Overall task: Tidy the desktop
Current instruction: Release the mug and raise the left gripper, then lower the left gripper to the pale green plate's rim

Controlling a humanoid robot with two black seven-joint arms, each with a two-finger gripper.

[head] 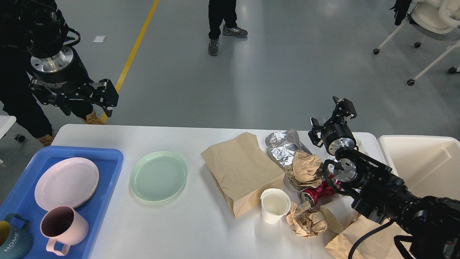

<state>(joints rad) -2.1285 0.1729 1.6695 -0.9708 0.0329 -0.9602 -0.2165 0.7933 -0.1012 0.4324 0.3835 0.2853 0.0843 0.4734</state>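
The counter (201,230), a wide white matte top with rounded corners, fills the lower half of the view, its long axis running left to right, and both arms hang over its far edge. On its left end sits the blue tray (107,158), holding a pink plate (66,182), a pink mug (63,227) and a dark teal mug (10,242). Just right of the tray, alone on bare white, lies the pale green plate (158,175), which looks like the next dish to go. The left gripper (77,97) hovers high above the far left corner, jaws spread and empty, and the plate lies below it, toward the near edge and a little right, so this arm is far the nearer one. The right gripper (332,117) is up over the far right corner, jaws apart, nothing in them, right above the litter: a brown paper bag (240,171), crumpled foil (284,144), a wad of brown paper (305,167), a white paper cup (275,205) and a crushed red can (316,192). The cream bin (424,162) waits just off the right edge.
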